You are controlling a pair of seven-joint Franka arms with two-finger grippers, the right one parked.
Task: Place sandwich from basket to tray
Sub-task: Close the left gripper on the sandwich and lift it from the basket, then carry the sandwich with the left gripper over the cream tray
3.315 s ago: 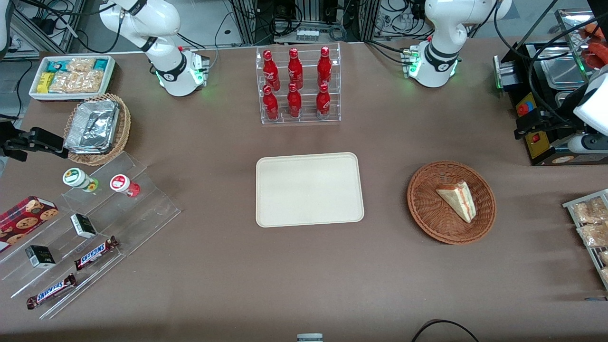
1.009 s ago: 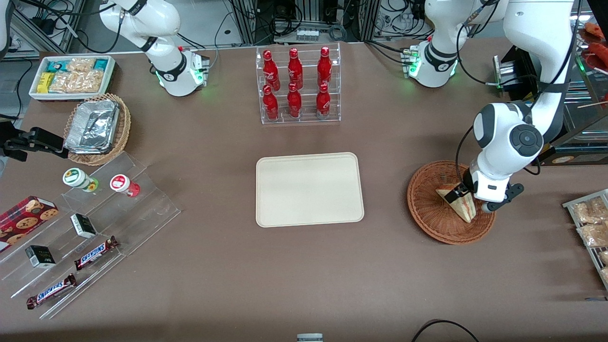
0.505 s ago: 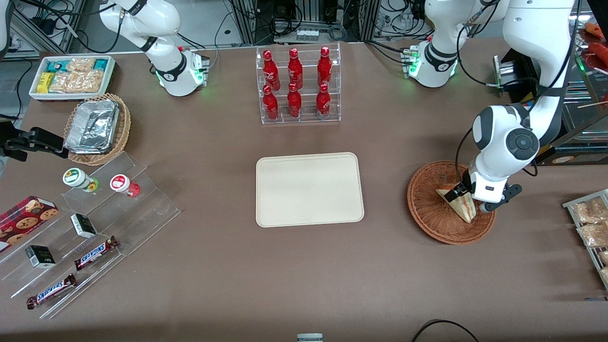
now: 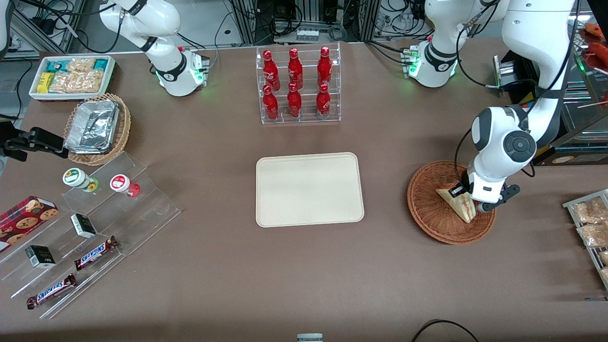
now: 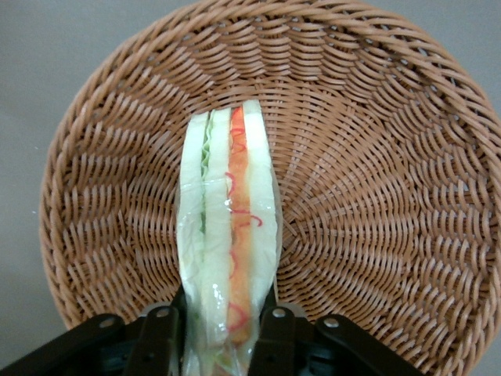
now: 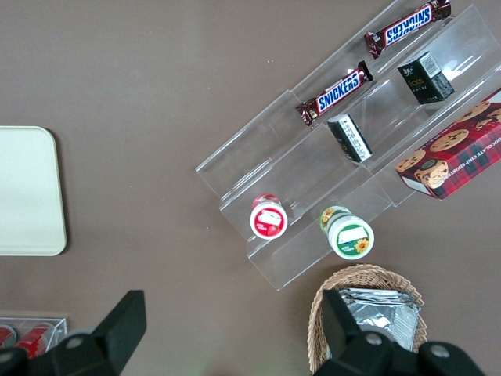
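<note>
The sandwich [image 4: 463,210], a wrapped pale wedge with red and green filling stripes [image 5: 231,235], lies in the round reddish-brown wicker basket [image 4: 427,213] toward the working arm's end of the table. My gripper [image 4: 470,198] reaches down into the basket [image 5: 376,196]. It is shut on the sandwich, with one black finger [image 5: 160,337] pressed against each side of the wedge's thick end. The sandwich rests on the basket floor. The cream tray [image 4: 308,190] lies flat at the table's middle with nothing on it, well apart from the basket.
A clear rack of red bottles [image 4: 297,85] stands farther from the camera than the tray. Toward the parked arm's end are a tan basket of foil trays [image 4: 97,128], a white snack bin [image 4: 71,76] and clear shelves with bars and jars [image 4: 90,228]. Packets [image 4: 591,223] lie near the working arm's table edge.
The arm has come down over the basket. Over the last second the hand has shifted slightly and its fingers have drawn in against the sandwich, which has stayed in place.
</note>
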